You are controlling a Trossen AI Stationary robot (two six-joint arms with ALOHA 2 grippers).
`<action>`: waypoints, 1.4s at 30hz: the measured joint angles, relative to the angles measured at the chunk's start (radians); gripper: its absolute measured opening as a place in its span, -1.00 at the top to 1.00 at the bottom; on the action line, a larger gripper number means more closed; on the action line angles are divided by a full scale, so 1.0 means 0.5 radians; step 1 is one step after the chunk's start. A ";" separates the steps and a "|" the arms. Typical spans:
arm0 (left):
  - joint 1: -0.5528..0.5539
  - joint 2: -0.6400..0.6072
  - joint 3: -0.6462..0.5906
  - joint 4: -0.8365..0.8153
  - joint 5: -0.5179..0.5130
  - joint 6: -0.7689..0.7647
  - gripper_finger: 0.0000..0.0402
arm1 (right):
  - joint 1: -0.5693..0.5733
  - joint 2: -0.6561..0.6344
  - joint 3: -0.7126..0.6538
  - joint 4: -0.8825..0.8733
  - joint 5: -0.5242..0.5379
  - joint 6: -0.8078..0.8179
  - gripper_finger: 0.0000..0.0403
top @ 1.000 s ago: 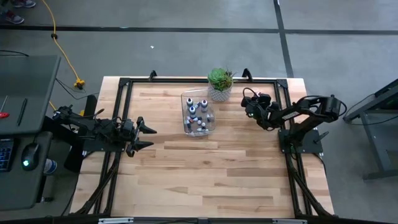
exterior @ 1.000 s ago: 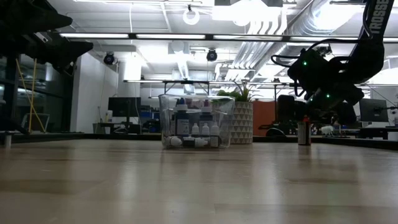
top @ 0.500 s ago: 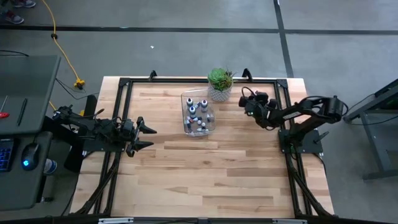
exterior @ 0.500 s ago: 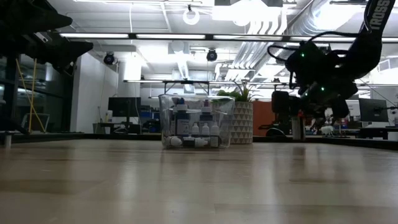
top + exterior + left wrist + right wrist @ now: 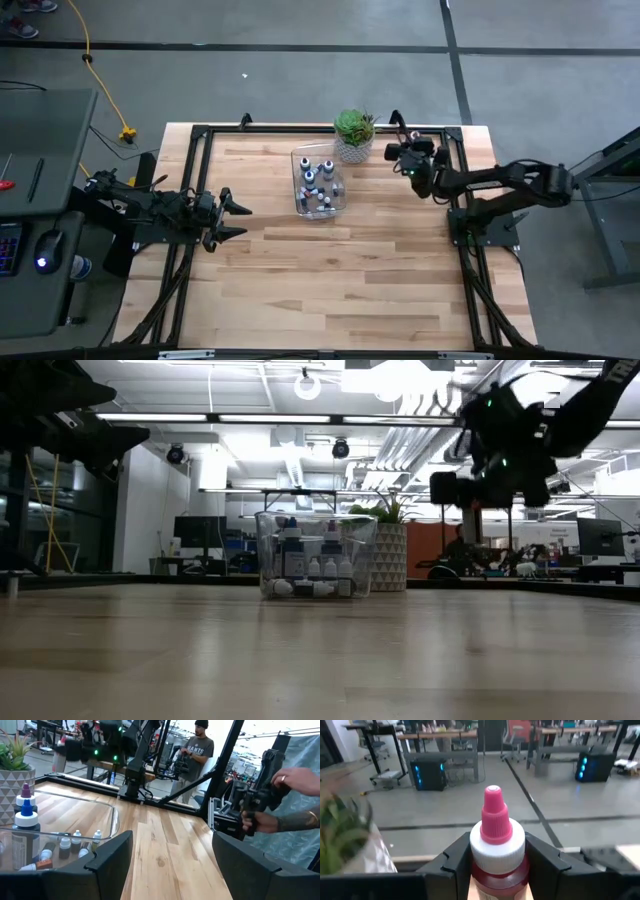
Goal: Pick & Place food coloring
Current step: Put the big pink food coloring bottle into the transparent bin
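My right gripper (image 5: 399,152) is near the table's far edge, just right of the succulent, shut on a red food coloring bottle (image 5: 496,845) with a white cap and pink tip. In the low view this bottle (image 5: 472,526) hangs in the air. Several more tiny bottles (image 5: 318,184) stand and lie inside the clear bin (image 5: 316,555), also seen in the left wrist view (image 5: 60,842). My left gripper (image 5: 236,218) waits open above the table's left side, its fingers (image 5: 107,862) spread wide, pointing toward the bin. My right gripper pinches the red bottle between its two fingers (image 5: 456,860), one on each side of the white cap's lower edge and shoulder (image 5: 497,867). The fingers come roughly level, pointing toward the far edge. The bottle stays upright, lifted clear of the table (image 5: 472,526).
A green succulent in a white patterned pot (image 5: 353,135) stands right behind the bin at the far edge. A black frame (image 5: 300,128) borders the table. Beyond the table a person (image 5: 195,750) stands, and a hand (image 5: 295,775) holds a device at the right.
The right gripper has risen and reached toward the far edge beside the succulent. The red bottle, which stood on the table a second ago, has been lifted clear and carried upright with it. The left arm has kept still.
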 joint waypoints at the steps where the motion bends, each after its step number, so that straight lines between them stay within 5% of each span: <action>1: 0.000 -0.001 0.000 0.000 -0.001 0.000 -0.35 | 0.000 -0.041 0.022 -0.001 0.012 -0.061 0.31; 6: 0.000 0.000 0.000 0.000 -0.001 0.000 -0.35 | 0.002 -0.215 0.162 -0.020 -0.002 -0.364 0.31; 15: 0.001 -0.001 0.000 0.000 -0.001 0.000 -0.35 | 0.109 -0.315 0.537 -0.056 -0.363 -0.746 0.31; 24: 0.000 -0.001 0.000 0.000 0.000 0.000 -0.35 | 0.206 -0.315 0.853 -0.209 -1.272 -0.792 0.31; 36: 0.001 -0.001 0.000 0.000 -0.001 0.000 -0.35 | 0.210 -0.314 0.879 -0.263 -2.671 -0.598 0.32; 42: 0.000 -0.001 0.000 0.000 0.000 0.000 -0.35 | 0.210 -0.313 0.879 -0.391 -3.098 -0.359 0.32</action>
